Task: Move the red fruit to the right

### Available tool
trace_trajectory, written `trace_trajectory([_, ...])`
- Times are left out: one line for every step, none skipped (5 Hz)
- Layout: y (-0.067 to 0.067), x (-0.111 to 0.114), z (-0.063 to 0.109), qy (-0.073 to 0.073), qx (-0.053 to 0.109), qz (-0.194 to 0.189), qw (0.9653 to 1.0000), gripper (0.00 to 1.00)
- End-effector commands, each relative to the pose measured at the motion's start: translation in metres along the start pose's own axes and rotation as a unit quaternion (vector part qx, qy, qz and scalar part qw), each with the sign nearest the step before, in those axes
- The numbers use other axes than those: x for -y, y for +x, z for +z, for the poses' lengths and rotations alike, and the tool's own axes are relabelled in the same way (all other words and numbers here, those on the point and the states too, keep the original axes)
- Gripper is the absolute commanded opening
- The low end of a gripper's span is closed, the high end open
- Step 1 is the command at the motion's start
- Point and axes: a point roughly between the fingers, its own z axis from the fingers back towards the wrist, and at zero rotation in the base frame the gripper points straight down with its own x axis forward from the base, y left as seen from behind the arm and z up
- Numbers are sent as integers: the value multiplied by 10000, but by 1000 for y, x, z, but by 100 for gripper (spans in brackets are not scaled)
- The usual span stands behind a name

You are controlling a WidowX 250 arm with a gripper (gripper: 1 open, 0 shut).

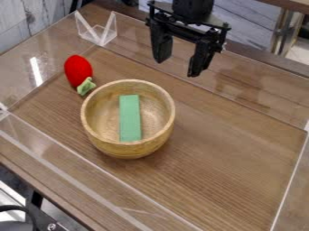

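Observation:
The red fruit (79, 70) is a small bright red oval with a light green leafy cap at its lower end. It lies on the wooden table at the left, just up-left of the wooden bowl (101, 133) and close to its rim. My gripper (179, 61) hangs at the top centre, well to the right of the fruit and behind the bowl. Its two black fingers (158, 47) point down and stand wide open with nothing between them.
A flat green rectangular block (129, 117) lies inside the bowl. A clear plastic wall (97, 29) borders the table's edges, with a folded clear piece at the back left. Bare wood surface (241, 126) stretches to the right of the bowl.

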Motion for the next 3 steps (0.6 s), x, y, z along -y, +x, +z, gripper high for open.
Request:
trace_trajectory([-3, -4, -10, -19, -134, 57, 9999, 100])
trace_trajectory([-9, -36, -7, -64, 21, 507, 9987, 100])
trace_trajectory([-18, -79, -3, -104, 238, 871, 9959, 100])
